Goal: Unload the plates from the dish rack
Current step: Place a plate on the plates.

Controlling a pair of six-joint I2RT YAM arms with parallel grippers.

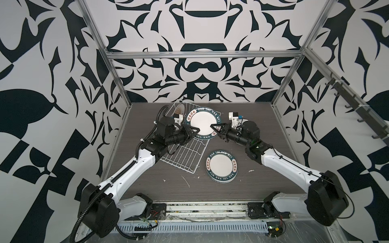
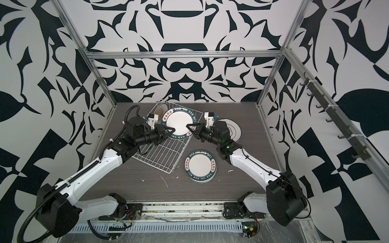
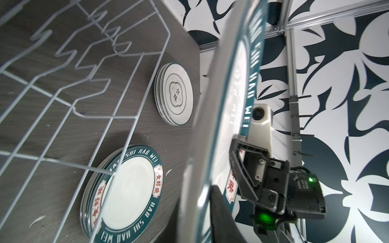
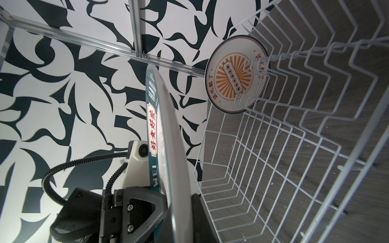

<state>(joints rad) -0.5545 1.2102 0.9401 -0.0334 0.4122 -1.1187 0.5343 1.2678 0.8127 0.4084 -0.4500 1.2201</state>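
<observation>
A teal-rimmed plate (image 1: 201,122) (image 2: 180,123) hangs tilted over the far end of the white wire dish rack (image 1: 183,155) (image 2: 160,153), between both grippers. My right gripper (image 1: 213,129) (image 4: 179,202) is shut on its right rim. My left gripper (image 1: 195,131) (image 3: 200,202) straddles the left rim, one finger on each face; whether it still presses I cannot tell. One plate with an orange sunburst (image 1: 180,109) (image 4: 235,73) stands upright at the rack's far end. The rack's other prongs (image 3: 63,84) are bare.
A stack of teal-rimmed plates (image 1: 221,165) (image 3: 126,189) lies on the table right of the rack's near corner. A second stack of grey plates with a cloud emblem (image 2: 233,130) (image 3: 174,94) lies behind my right arm. Metal frame posts ring the table.
</observation>
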